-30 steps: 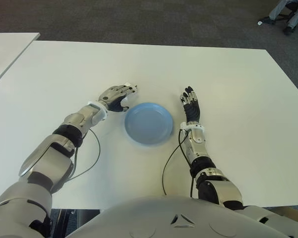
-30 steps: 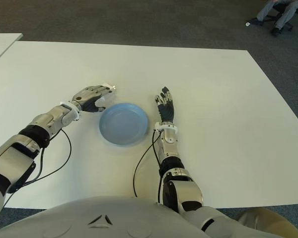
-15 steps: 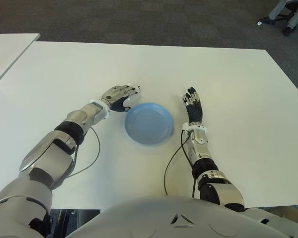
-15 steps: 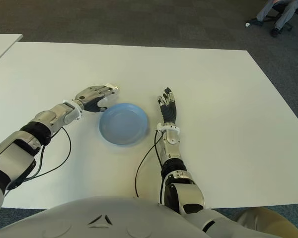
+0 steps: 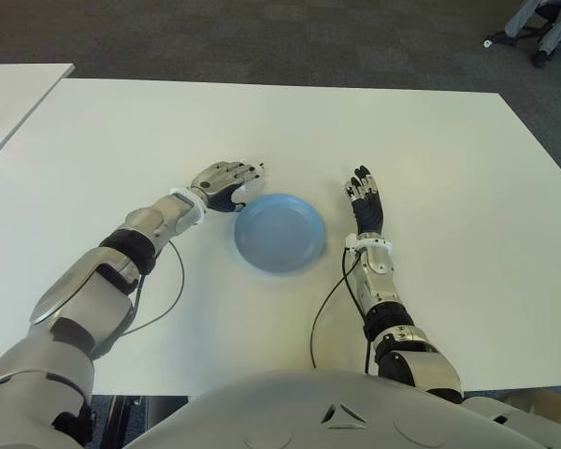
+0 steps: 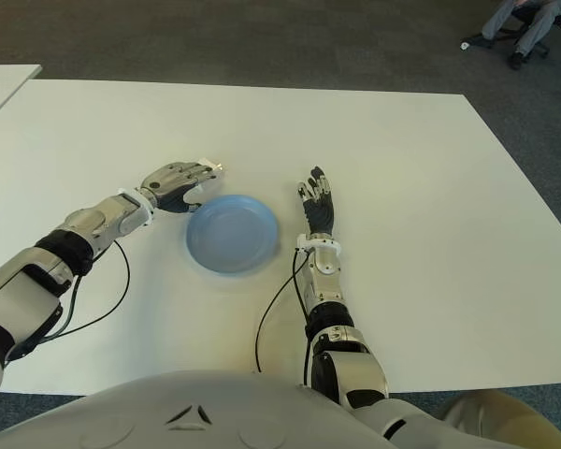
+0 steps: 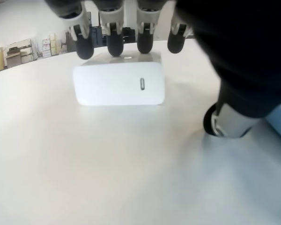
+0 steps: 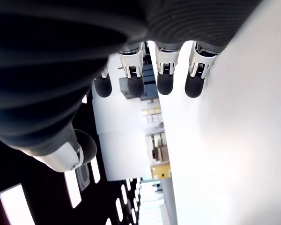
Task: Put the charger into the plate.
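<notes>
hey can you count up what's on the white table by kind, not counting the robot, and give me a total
charger: 1, white, under the left hand
plate: 1, blue, nothing in it
total: 2

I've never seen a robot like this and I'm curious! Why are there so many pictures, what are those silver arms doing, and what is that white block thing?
It is one robot shaped like a person, with two arms and hands with fingers. Two pictures come from cameras in its head, looking down at a white table. The other two come from small cameras on its wrists, looking closely at each hand.

On the table sits a blue plate with nothing in it. The white block is a charger, lying flat on the table just left of the plate. The left hand hangs over the charger, fingers curled down at its far edge and thumb set down beside it, but it has not lifted the charger. The job is to put the charger in the plate.

The right hand shows just right of the plate with its fingers stretched out, holding nothing.
</notes>
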